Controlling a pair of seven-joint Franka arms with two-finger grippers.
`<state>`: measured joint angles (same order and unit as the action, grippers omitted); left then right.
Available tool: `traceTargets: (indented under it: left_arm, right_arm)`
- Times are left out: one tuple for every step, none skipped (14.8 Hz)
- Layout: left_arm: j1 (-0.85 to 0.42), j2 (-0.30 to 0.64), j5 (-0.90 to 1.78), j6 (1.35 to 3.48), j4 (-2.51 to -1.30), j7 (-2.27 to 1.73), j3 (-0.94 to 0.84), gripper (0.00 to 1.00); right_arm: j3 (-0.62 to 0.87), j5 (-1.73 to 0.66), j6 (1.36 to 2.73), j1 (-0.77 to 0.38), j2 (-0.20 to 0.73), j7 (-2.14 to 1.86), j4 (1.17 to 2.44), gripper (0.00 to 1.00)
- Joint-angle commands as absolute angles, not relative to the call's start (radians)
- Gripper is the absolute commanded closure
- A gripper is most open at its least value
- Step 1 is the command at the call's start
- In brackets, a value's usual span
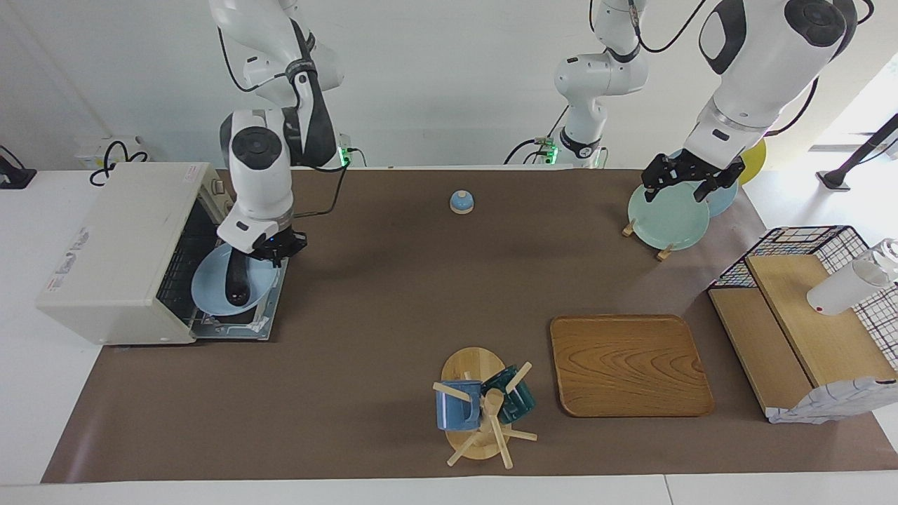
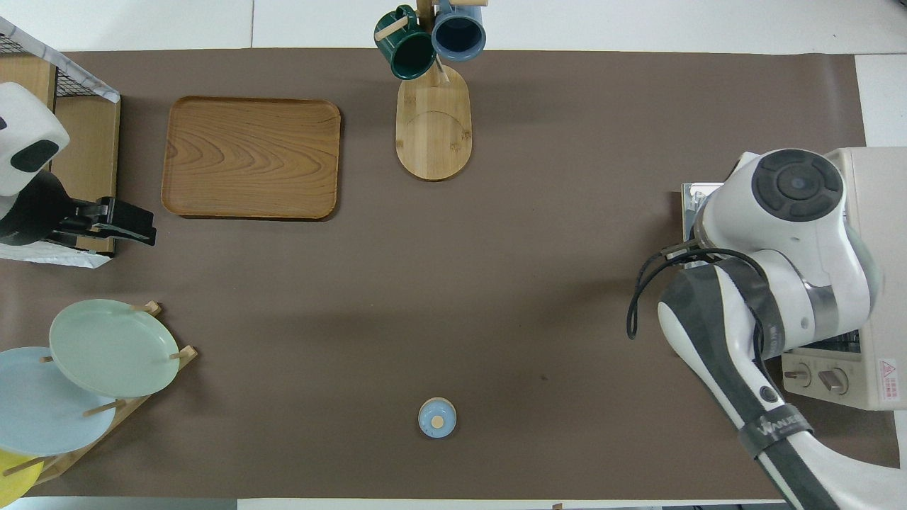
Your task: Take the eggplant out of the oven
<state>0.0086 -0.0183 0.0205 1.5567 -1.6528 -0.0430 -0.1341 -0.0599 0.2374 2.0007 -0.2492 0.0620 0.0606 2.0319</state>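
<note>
Counts: I see two arms, one oven (image 1: 119, 252), one eggplant (image 1: 236, 280), one pale blue plate (image 1: 214, 291) under it, two mugs on a wooden mug tree (image 1: 477, 414), one wooden tray (image 1: 629, 365), one small blue bell (image 1: 461, 202), one rack of plates (image 1: 666, 214) with a green, a blue and a yellow plate, one wire basket (image 1: 821, 242) on a wooden stand.
Eggplant: lies on the pale blue plate.
Plate: sits on the open oven door (image 1: 261, 319), in front of the oven mouth.
Right gripper: closed on the pale blue plate's rim, over the open door.
Left gripper: (image 1: 691, 184) waits between the plate rack and the wooden stand at the left arm's end; fingers spread apart, holding nothing.
Oven: at the right arm's end, door folded down flat.
Facing view only: eggplant, pale blue plate, wire rack inside the oven, right gripper's grasp.
Overhead view only: the oven's two knobs (image 2: 815, 377), a red warning sticker (image 2: 887, 368) too small to read; the right arm's bulk covers eggplant and plate there.
Writing: "WANUO"-like lettering on the right arm's dark band in the overhead view, not surely legible; label on the oven's top in the facing view is unreadable.
Mugs: one blue (image 1: 457, 405), one dark green (image 1: 515, 401).
</note>
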Motion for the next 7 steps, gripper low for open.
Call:
traceTargets:
  left_arm:
    - [0.021,-0.037,0.032,1.572,-1.672,-0.04,-0.14,0.0]
    - [0.023,-0.037,0.032,1.569,-1.674,-0.04,-0.14,0.0]
    - [0.023,-0.037,0.034,1.565,-1.674,-0.041,-0.14,0.0]
    - [0.023,-0.037,0.032,1.563,-1.672,-0.041,-0.14,0.0]
    - [0.023,-0.037,0.031,1.565,-1.672,-0.041,-0.138,0.0]
    - [0.023,-0.037,0.029,1.568,-1.672,-0.04,-0.14,0.0]
    - [0.023,-0.037,0.029,1.566,-1.671,-0.04,-0.14,0.0]
  right_arm:
    - [-0.048,0.184,1.957,-0.378,0.115,0.243,1.922,1.0]
    - [-0.045,0.155,1.948,-0.426,0.133,0.311,1.884,1.0]
    - [-0.044,0.14,1.915,-0.483,0.174,0.383,1.815,1.0]
    - [-0.044,0.135,1.884,-0.533,0.239,0.459,1.73,1.0]
    - [-0.044,0.137,1.855,-0.578,0.312,0.532,1.639,1.0]
    - [-0.044,0.129,1.823,-0.627,0.404,0.613,1.532,1.0]
    - [-0.043,0.118,1.804,-0.673,0.492,0.697,1.432,1.0]
